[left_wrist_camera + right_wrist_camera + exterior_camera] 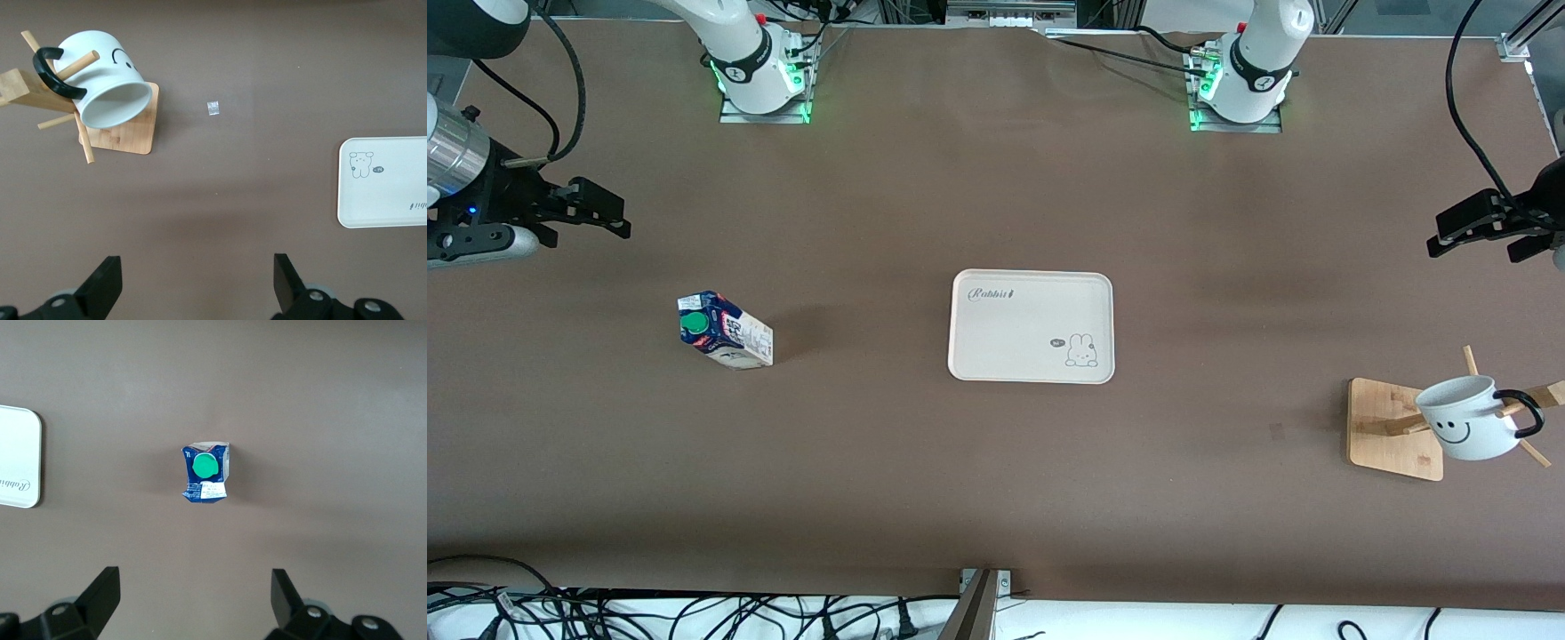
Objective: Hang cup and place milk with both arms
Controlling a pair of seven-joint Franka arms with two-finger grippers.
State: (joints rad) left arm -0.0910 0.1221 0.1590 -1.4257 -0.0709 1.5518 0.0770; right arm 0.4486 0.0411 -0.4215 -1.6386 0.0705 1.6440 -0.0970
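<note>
Brown tabletop (996, 196) carries all items in the front view. The white tray (1032, 326) lies at the centre, bare. The milk (725, 330) stands on the tabletop toward the right arm's end, well apart from the tray, green cap up. The cup (1469, 418) hangs by its black handle on a peg of the wooden rack (1394, 428), toward the left arm's end and nearer to the front camera than the tray. The right hand (596, 213) hovers over bare tabletop at its own end; the left hand (1472, 227) does likewise at the other end. Both hands are empty.

Left wrist view: the left hand (197, 283) has its fingers (103, 283) spread wide, nothing between them. The cup (110, 87) hangs tilted on the rack (123, 133), mouth outward. A corner of the tray (383, 193) is visible, apart from the rack.

Right wrist view: the right hand (193, 600) is fully open — fingers (100, 597) wide, nothing held. The milk (205, 472) stands upright on the tabletop, seen from above. One edge of the tray (20, 457) shows, clear of the carton.
</note>
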